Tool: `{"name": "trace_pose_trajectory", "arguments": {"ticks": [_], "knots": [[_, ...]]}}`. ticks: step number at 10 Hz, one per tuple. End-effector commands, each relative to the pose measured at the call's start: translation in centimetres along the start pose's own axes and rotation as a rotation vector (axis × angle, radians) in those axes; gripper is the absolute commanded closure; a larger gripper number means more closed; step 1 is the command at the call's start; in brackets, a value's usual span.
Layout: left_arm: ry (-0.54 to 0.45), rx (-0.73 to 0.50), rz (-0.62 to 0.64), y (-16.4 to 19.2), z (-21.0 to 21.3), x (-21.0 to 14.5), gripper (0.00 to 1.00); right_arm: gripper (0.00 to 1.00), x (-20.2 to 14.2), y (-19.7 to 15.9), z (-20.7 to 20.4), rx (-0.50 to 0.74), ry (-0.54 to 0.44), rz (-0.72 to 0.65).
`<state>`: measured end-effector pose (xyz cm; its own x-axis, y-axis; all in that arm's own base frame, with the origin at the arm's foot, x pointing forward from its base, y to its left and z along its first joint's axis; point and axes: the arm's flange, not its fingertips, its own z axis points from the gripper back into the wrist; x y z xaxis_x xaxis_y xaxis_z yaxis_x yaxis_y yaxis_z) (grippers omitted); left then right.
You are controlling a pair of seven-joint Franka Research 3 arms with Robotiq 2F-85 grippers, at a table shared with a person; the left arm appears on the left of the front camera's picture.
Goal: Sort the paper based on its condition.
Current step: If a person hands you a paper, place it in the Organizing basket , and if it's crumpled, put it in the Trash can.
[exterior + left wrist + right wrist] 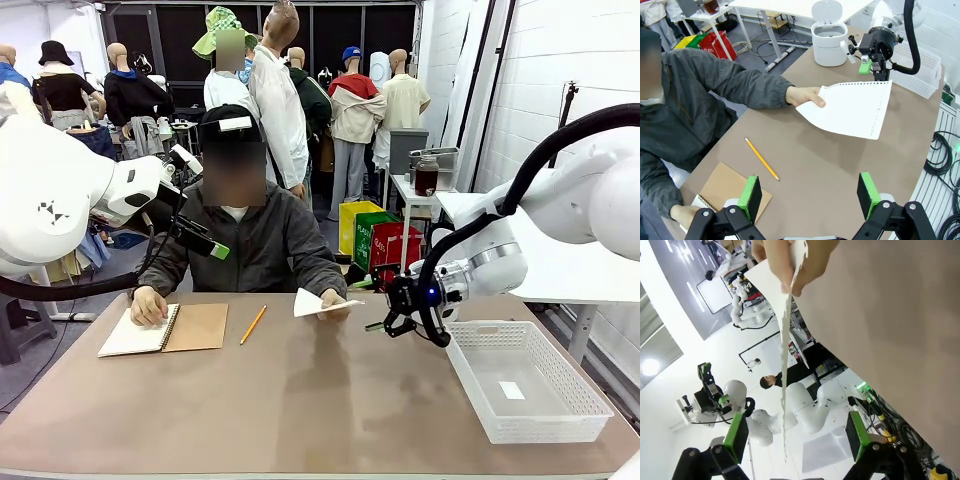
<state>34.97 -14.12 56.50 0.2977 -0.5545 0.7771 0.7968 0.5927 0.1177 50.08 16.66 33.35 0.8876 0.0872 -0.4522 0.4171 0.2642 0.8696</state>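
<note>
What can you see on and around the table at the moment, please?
paper: one, white, held up over the table
pencil: one, yellow, on the table beside the notebook
notebook: one, tan cover, open, far left of the table
basket: one, white mesh, right of the table
bin: one, white, beyond the table
table: one, brown
hands: two, one on the notebook, the other holding the paper
left gripper: black, green pads, open, raised
right gripper: same colours, open, at the paper's edge
</note>
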Motion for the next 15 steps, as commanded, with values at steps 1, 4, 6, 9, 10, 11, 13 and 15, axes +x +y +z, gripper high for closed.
{"name": "trace_pose_trajectory", "arguments": {"ticks": [1, 4, 6, 9, 10, 11, 13, 15], "knots": [[0.003, -0.006, 0.011, 0.0, 0.0, -0.1, 0.0, 0.0, 1.2, 1.0, -0.4, 0.026, 0.014, -0.017], [0.003, -0.006, 0.011, 0.0, 0.0, -0.1, 0.0, 0.4, 2.0, 1.5, -0.6, 0.015, -0.001, -0.021], [0.003, -0.006, 0.011, 0.0, 0.0, -0.1, 0.0, 0.49, 2.3, 1.4, -0.6, 0.016, -0.002, -0.029], [0.003, -0.006, 0.011, 0.0, 0.0, -0.1, 0.0, 0.74, 2.4, 1.3, -0.7, 0.01, -0.002, -0.036], [0.003, -0.006, 0.011, 0.0, 0.0, -0.1, 0.0, 0.94, 2.3, 1.4, -0.6, 0.005, -0.006, -0.036], [0.003, -0.006, 0.011, 0.0, 0.0, -0.1, 0.0, 1.0, 2.4, 1.4, -0.6, 0.004, -0.013, -0.034], [0.003, -0.006, 0.011, 0.0, 0.0, -0.1, 0.0, 1.0, 2.3, 1.4, -0.5, 0.0, -0.023, -0.019], [0.003, -0.006, 0.011, 0.0, 0.0, -0.1, 0.0, 1.0, 2.0, 1.6, -0.2, -0.019, -0.047, 0.012]]}}
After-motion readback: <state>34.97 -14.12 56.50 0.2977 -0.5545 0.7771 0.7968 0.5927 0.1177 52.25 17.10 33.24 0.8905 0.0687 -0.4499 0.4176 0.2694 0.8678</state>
